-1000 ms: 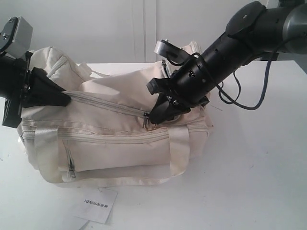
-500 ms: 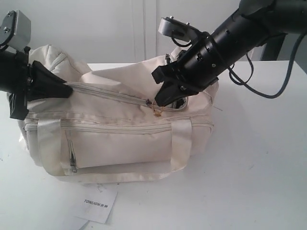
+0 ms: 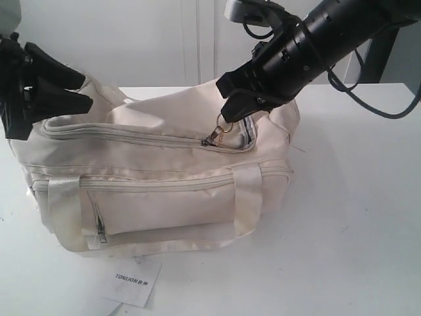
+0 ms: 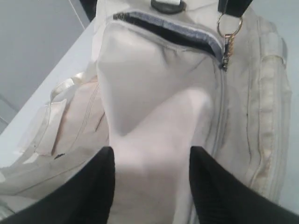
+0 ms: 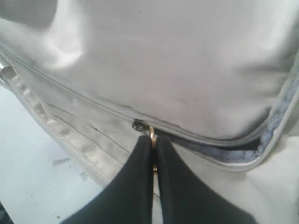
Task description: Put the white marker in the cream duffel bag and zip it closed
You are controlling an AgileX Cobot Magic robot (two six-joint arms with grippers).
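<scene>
Handling: cream duffel bag (image 3: 158,191) soft, floppy, light; take by zipper pull ring (image 3: 225,126). Right gripper (image 5: 153,156) jaws shut on ring; left gripper (image 4: 149,186) jaws clamp fabric at bag's far end.

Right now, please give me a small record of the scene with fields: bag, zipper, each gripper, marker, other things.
bag: cream duffel bag resting on the white table
top zipper: closed along most of its length; a short part near the right end shows an open gap
zipper pull: pinched by the right gripper
left gripper: jaws apart with bag fabric between them, at the bag's left end
white marker: not visible
other: paper tag in front of the bag
</scene>
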